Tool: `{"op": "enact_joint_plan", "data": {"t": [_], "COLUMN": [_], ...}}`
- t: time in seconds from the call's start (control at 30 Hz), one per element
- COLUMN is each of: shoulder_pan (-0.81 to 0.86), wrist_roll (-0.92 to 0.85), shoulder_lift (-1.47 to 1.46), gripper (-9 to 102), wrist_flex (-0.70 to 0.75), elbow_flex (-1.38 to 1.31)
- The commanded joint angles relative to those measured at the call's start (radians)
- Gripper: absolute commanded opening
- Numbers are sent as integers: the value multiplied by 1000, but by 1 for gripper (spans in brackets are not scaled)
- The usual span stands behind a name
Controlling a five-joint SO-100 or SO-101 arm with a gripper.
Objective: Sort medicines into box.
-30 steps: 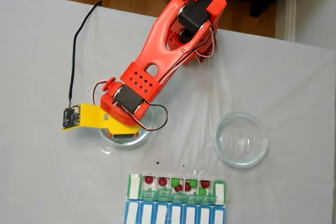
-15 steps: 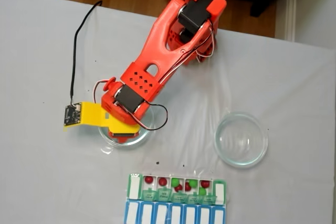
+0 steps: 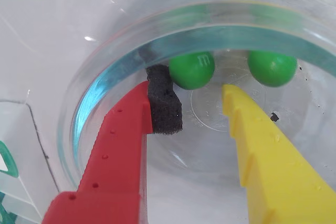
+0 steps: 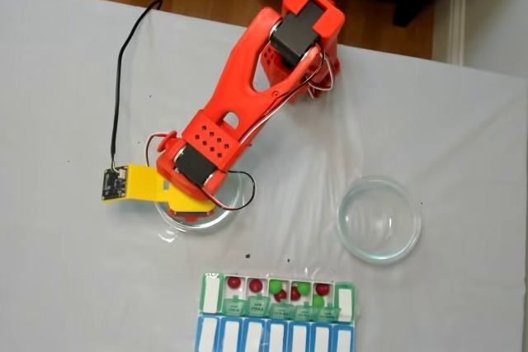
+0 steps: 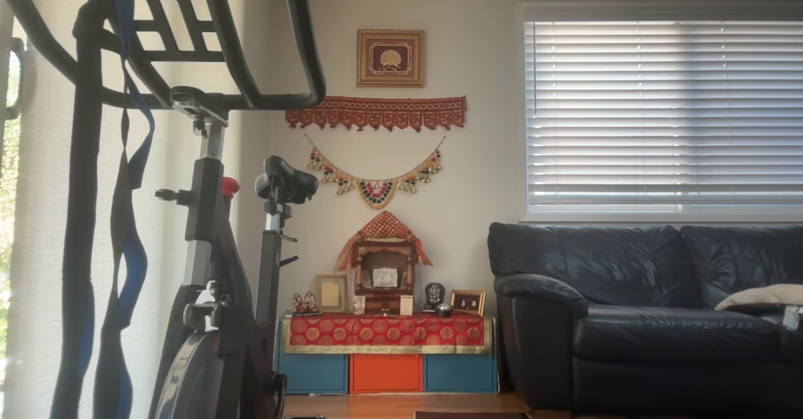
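Jaws point(image 3: 202, 106): red and yellow, spread inside round clear glass dish point(image 3: 94, 85).
Medicines: two bright green balls point(image 3: 192, 70) lay at the tips.

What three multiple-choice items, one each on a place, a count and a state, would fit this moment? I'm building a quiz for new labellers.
1. Where is the gripper?
A. Over the pill organizer
B. Down inside the left glass dish
C. Over the right glass dish

2. How many green balls lie in the dish in the wrist view?
A. Two
B. None
C. Five

3. How do the fingers stand?
A. Shut on a ball
B. Shut, holding nothing
C. Apart, holding nothing

Answers:
1 B: in the fixed view the arm's end sits in the left glass dish, away from the pill organizer and the right glass dish.
2 A: one green ball lies by the red finger's foam pad, another green ball beyond the yellow finger.
3 C: the gripper shows a wide gap between the red finger and the yellow finger, with no ball in it.
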Motion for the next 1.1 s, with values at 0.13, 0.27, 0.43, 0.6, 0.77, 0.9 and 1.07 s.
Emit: {"op": "enact_joint_plan", "data": {"t": [0.13,0.27,0.43,0.6,0.77,0.9,1.07], "shoulder_pan": [-15,-14,-8,3,12,17,25], "wrist_roll": [9,0,-46,-114,-179,-213,-216], "shoulder_lift": [38,60,97,94,91,80,74], "gripper": [15,14,13,13,12,11,11], "wrist_flex": [-26,-58,-61,-46,-46,-49,-55], "elbow_flex": [-54,-29,-23,-29,-28,-38,-41]}}
